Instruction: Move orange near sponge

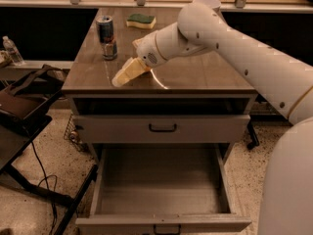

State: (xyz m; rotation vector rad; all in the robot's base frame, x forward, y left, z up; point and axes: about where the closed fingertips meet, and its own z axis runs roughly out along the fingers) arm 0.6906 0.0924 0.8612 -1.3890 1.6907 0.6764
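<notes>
Nearest: 1 open drawer (161, 190), with 1 shut drawer (161, 128) above it. On the table (205, 77), my gripper (125, 74) sits low over the front left part of the top. It is apart, and I cannot see the orange. Beyond stands 1 can (106, 37). Farthest back lies the sponge (141, 20).
</notes>
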